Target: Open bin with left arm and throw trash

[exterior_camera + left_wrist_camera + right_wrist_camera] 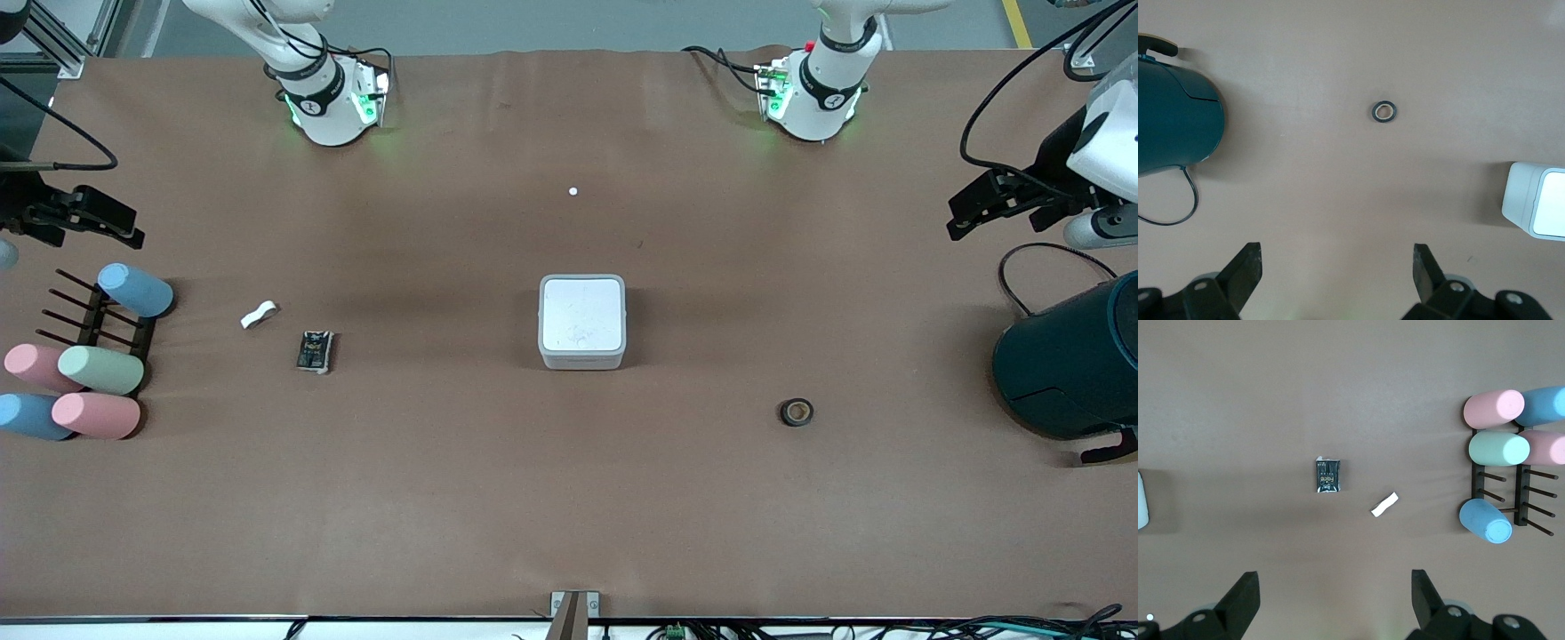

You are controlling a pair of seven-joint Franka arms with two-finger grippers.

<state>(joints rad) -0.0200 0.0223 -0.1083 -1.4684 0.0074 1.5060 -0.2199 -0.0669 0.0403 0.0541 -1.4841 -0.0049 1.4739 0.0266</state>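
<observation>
Bin (581,322): small light-grey square box, rounded corners, flat white lid down, mid-table on the matte brown cover (569,516).

Trash, 3 pieces, all lying loose:
- white curved scrap (259,314), toward the right arm's end
- flat dark printed wrapper (315,350), near the scrap, slightly nearer the camera
- black tape roll (797,412) with brown core, lying flat, toward the left arm's end, nearer the camera than the bin

Left gripper (1338,270): above the table at its own end, over bare cover near the teal drum (1071,360); fingers wide apart, holding nothing.
Right gripper (1335,590): above its end, near the rack (98,316) of 5 smooth pastel cylinders (100,369); fingers apart, empty.
</observation>
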